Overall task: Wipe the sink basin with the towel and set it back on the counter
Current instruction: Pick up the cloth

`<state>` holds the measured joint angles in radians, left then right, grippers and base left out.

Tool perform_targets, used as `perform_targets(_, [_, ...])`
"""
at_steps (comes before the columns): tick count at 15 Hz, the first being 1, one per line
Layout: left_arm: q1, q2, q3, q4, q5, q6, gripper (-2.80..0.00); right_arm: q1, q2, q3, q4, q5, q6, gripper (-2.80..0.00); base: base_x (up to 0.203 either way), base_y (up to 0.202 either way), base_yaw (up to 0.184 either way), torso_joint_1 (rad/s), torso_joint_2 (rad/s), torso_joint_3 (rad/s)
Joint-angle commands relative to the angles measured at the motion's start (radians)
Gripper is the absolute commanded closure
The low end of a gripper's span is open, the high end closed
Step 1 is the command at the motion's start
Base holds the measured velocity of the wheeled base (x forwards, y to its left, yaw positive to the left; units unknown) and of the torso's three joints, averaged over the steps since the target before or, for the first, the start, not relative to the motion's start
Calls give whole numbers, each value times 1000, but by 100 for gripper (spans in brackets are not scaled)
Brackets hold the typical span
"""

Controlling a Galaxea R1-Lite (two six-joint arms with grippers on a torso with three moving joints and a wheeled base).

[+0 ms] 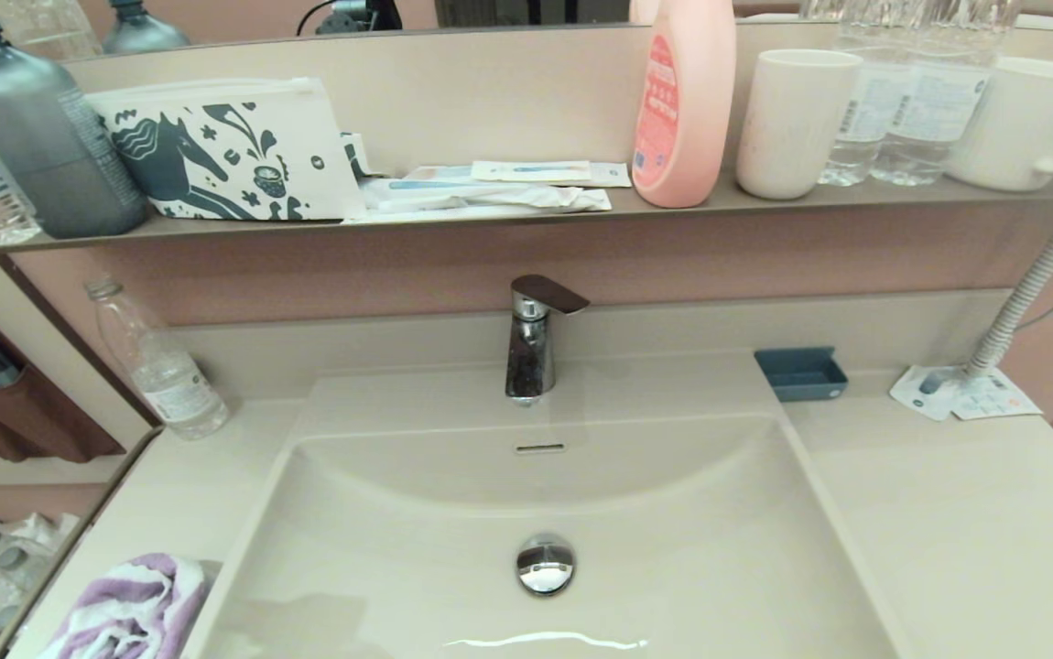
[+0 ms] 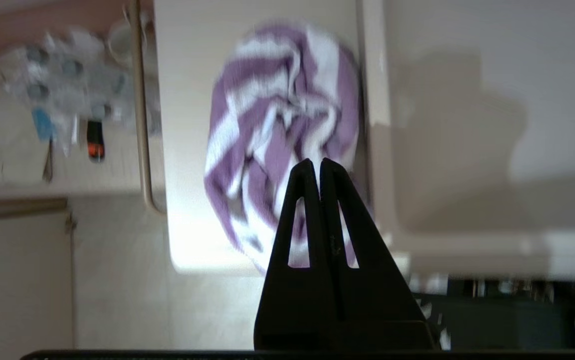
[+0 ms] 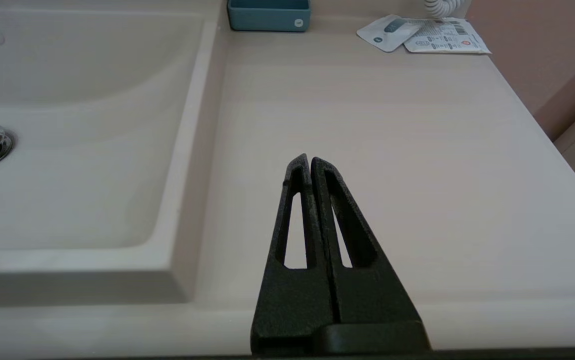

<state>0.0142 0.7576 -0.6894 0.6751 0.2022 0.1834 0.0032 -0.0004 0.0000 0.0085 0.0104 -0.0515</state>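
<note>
The purple-and-white striped towel [image 1: 128,609] lies bunched on the counter [image 1: 966,522] at the sink basin's near left corner. The cream basin [image 1: 398,558] has a chrome drain plug [image 1: 545,563] and an overflow slot [image 1: 540,448]. My left gripper [image 2: 316,162] is shut and empty, held above the towel [image 2: 277,135] without touching it. My right gripper [image 3: 308,159] is shut and empty, low over the counter [image 3: 392,125] right of the basin [image 3: 67,90]. Neither gripper shows in the head view.
A chrome faucet [image 1: 531,339] stands behind the basin. A blue soap dish [image 1: 801,373] and paper packets [image 1: 961,394] sit at the back right, a clear bottle [image 1: 156,361] at the back left. The shelf above holds a horse-print pouch [image 1: 229,151], pink bottle [image 1: 684,101] and cups.
</note>
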Motion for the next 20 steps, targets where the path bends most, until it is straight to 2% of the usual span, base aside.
perform_targets(1, [8, 131, -72, 109, 5, 8, 0, 0, 0, 0, 1, 0, -1, 0, 0, 0, 0, 0, 0, 0])
perform_targets(4, [132, 320, -149, 142, -17, 17, 0, 1, 0, 0, 0, 0, -1, 0, 0, 0, 0, 0, 0, 0])
perform_targets(7, [186, 477, -199, 141, -80, 23, 0, 0, 0, 0, 0, 0, -1, 0, 0, 0, 0, 0, 0, 0])
perform_targets(8, [210, 517, -210, 133, -111, 36, 0, 1, 0, 0, 1, 0, -1, 0, 0, 0, 0, 0, 0, 0])
perform_targets(10, [313, 585, -223, 100, -178, 114, 0, 0, 0, 0, -1, 0, -1, 0, 0, 0, 0, 0, 0, 0])
perform_targets(12, [379, 635, -239, 85, -197, 145, 0, 1, 0, 0, -1, 0, -1, 0, 0, 0, 0, 0, 0, 0])
perform_targets(13, [407, 651, -250, 83, -206, 159, -280, 0, 0, 0, 1, 0, -1, 0, 0, 0, 0, 0, 0, 0])
perform_targets(15, [454, 665, -262, 83, -254, 173, -280, 0, 0, 0, -1, 0, -1, 0, 0, 0, 0, 0, 0, 0])
perform_targets(17, [525, 678, -271, 85, -263, 259, -280, 1, 0, 0, 1, 0, -1, 0, 0, 0, 0, 0, 0, 0])
perform_targets(19, [618, 712, -273, 86, -301, 354, -280, 0, 0, 0, 0, 0, -1, 0, 0, 0, 0, 0, 0, 0])
perform_targets(20, [636, 734, -271, 86, -314, 371, -280, 0, 0, 0, 1, 0, -1, 0, 0, 0, 0, 0, 0, 0])
